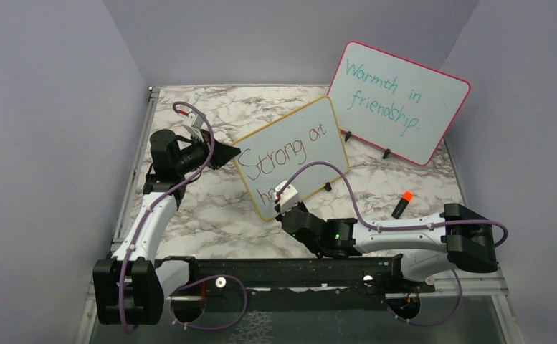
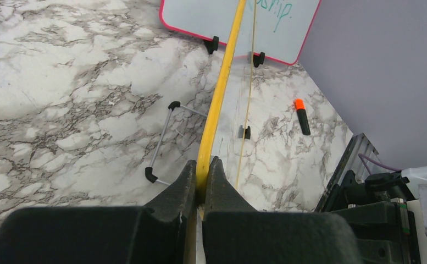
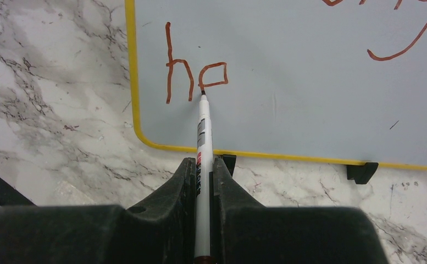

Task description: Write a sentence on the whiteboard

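Observation:
The yellow-framed whiteboard (image 1: 293, 154) stands tilted in the middle of the table. My left gripper (image 2: 201, 170) is shut on its yellow left edge (image 2: 216, 104). On the board the sentence (image 1: 279, 152) reads "Strong at" in red-brown, with an "h" and a partly drawn letter (image 3: 197, 77) on a second line. My right gripper (image 3: 203, 168) is shut on a white marker (image 3: 203, 129). The marker's tip touches the board at the lower left of that partly drawn letter. In the top view the right gripper (image 1: 284, 208) sits at the board's lower left corner.
A pink-framed board (image 1: 397, 100) with teal words stands at the back right. A black marker with an orange cap (image 1: 402, 205) lies on the marble table (image 1: 211, 208) to the right. A wire stand (image 2: 164, 140) props the whiteboard from behind. Grey walls close in both sides.

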Robot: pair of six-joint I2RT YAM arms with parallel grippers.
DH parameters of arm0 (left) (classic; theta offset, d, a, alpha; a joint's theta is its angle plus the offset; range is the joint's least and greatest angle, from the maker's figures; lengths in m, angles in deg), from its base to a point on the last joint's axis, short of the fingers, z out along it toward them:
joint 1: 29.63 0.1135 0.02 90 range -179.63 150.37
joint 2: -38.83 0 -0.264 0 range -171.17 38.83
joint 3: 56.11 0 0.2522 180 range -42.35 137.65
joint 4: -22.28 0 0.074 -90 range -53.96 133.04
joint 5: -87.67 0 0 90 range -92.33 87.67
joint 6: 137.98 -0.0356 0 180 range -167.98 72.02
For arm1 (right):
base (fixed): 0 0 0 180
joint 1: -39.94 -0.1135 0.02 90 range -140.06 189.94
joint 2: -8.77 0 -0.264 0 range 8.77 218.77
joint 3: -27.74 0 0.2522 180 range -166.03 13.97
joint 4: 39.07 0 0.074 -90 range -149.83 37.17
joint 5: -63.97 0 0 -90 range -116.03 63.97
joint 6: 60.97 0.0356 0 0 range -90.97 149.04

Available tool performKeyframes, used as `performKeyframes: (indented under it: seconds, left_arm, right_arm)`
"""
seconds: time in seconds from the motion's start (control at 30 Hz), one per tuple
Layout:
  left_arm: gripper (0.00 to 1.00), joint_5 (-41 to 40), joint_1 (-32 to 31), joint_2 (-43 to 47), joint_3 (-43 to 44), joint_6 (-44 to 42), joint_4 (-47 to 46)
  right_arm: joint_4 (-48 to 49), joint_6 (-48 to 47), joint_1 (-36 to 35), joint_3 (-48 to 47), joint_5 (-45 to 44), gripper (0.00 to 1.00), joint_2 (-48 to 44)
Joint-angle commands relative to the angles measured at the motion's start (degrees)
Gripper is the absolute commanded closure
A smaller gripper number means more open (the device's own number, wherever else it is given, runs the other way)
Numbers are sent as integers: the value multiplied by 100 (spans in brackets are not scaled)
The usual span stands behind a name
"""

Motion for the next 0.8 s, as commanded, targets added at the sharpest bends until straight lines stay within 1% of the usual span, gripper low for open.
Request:
performKeyframes:
  seconds: [0.0, 0.77]
  left_arm:
    - [100, -505, 45, -100, 20, -440, 354]
    - [100, -505, 45, -135, 31, -448, 354]
  right_arm:
    - [-258, 101, 28, 73, -215, 99, 50]
    - [-256, 58, 96, 170, -319, 99, -64]
